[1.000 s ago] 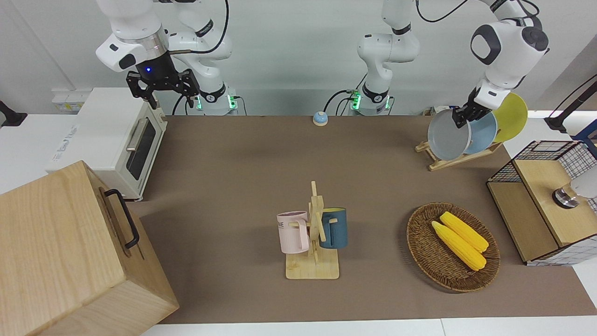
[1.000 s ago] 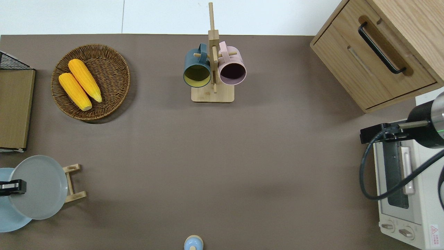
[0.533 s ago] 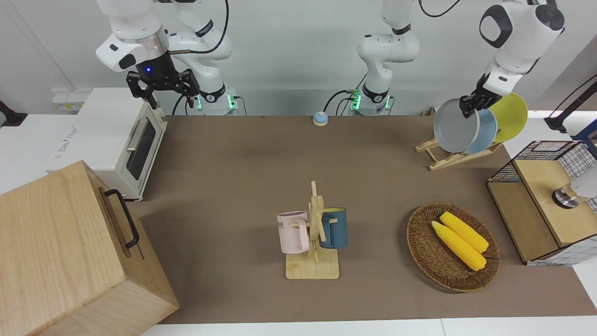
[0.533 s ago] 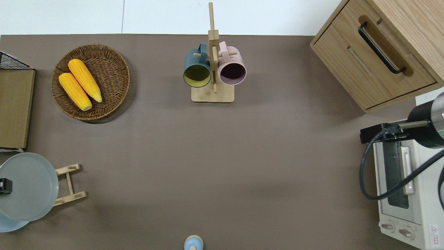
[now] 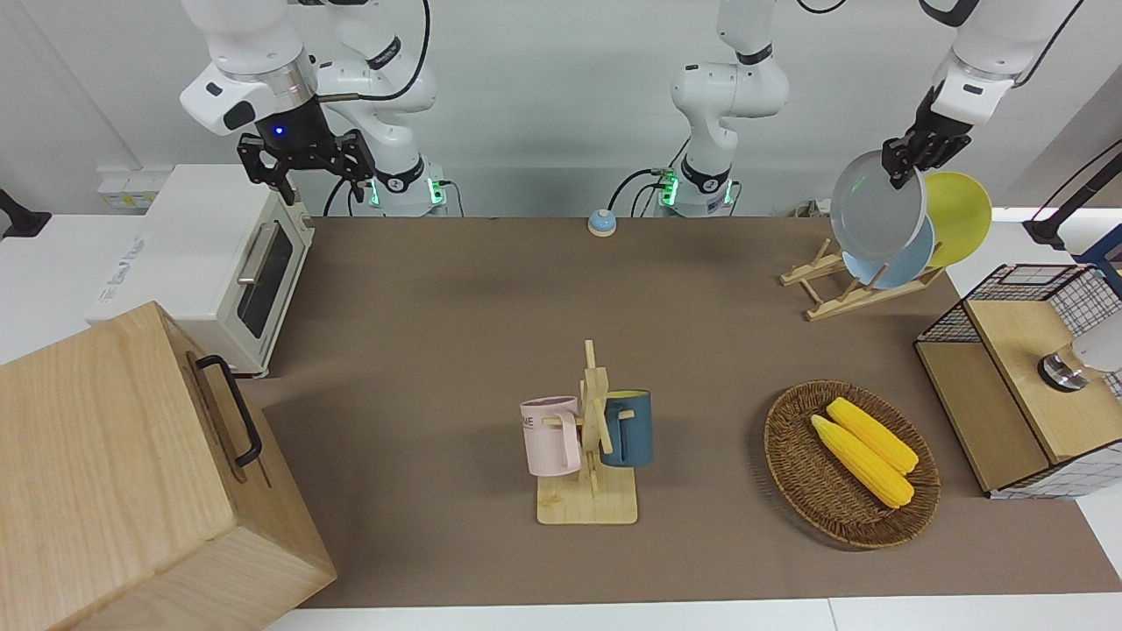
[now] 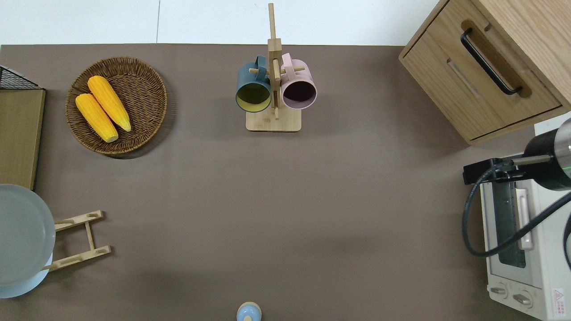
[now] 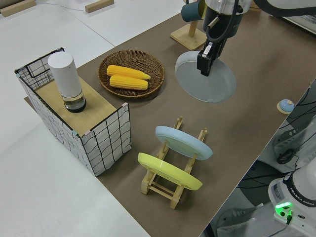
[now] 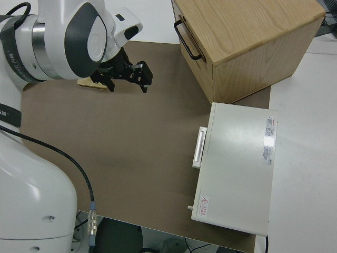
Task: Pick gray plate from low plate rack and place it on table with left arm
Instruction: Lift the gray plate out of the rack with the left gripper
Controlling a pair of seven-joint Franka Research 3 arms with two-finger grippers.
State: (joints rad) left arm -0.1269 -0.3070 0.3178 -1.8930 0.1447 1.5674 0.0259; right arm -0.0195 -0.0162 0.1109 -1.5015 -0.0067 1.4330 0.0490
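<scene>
Brown matte sheet covers the table (image 5: 438,307), which carries a low plate rack (image 7: 170,170) toward the left arm's end; a light-blue plate (image 7: 183,142) and a yellow plate (image 7: 169,171) lean in its slots, the yellow one in the slot nearer that end of the table; the left gripper (image 7: 204,61) is clamped on the rim of the gray plate (image 7: 206,77), which hangs tilted in the air, clear of the rack; in the overhead view the plate (image 6: 20,234) sits at the frame's edge over the rack's end and the blue plate below; farther from the robots lies a wicker basket (image 5: 793,473) with two ears of corn (image 5: 863,451); near the middle a wooden mug stand (image 5: 589,456) holds a pink mug (image 5: 550,436) and a dark-blue mug (image 5: 628,428); the right arm is parked, its gripper (image 5: 303,166) with fingers spread apart; a white toaster oven (image 5: 206,263) and a wooden cabinet (image 5: 114,473) stand at the right arm's end.
</scene>
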